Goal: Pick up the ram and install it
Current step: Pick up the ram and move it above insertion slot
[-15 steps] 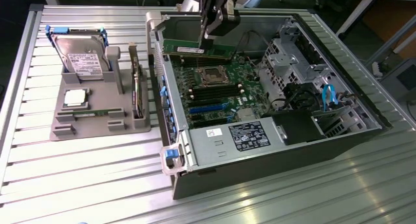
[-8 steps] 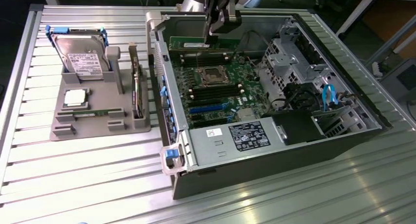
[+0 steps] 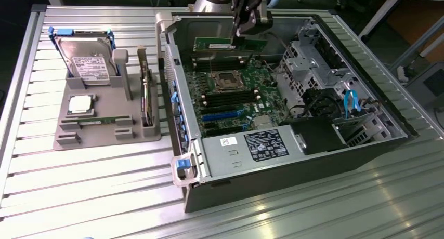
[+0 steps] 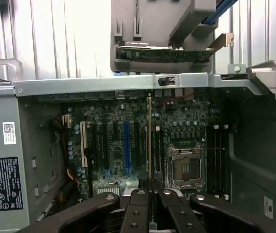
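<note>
Your work surface is a table of ribbed silver metal slats that run from the exterior view's left to its right and take up most of that frame. Strong light lays a white glare on the slats at the lower left of the frame, with softer bright streaks at the lower right. Past the table's edge, at the upper left of the frame, you see dark floor. At the upper right, a pale metal leg slants down in front of an orange-brown panel. In the wrist view the same slats look pale and brightly lit.
</note>
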Controlling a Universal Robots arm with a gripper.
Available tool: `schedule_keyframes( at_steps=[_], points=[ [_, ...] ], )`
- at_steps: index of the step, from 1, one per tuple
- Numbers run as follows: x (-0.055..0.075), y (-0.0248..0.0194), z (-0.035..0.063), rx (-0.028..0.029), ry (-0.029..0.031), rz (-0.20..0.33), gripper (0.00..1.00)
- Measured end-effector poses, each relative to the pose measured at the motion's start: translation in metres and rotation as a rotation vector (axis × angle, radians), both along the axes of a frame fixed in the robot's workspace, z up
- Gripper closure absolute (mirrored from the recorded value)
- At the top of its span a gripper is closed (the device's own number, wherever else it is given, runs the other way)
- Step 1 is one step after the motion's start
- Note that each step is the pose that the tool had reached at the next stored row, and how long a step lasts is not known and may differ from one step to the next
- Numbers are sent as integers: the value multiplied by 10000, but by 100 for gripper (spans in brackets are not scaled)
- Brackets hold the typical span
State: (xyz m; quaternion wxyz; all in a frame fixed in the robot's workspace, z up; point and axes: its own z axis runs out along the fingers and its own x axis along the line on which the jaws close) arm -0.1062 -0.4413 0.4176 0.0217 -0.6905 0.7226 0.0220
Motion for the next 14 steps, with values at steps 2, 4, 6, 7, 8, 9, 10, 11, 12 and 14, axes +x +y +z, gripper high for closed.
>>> schedule_keyframes(
  at_steps=[2,4,6,7,8,9,10,11,12,14],
  points=[
    [53,0,0,-1,6,0,89],
    [92,0,0,-1,11,0,89],
    [167,0,0,-1,24,0,89],
    [198,0,0,0,29,0,89],
    [228,0,0,0,34,-1,89],
    [240,0,0,-1,36,-1,89],
    [257,0,0,0,37,0,89],
    [283,0,0,-3,40,0,89],
    [293,0,0,-4,42,0,89],
    [313,0,0,-5,44,1,89]
  ],
)
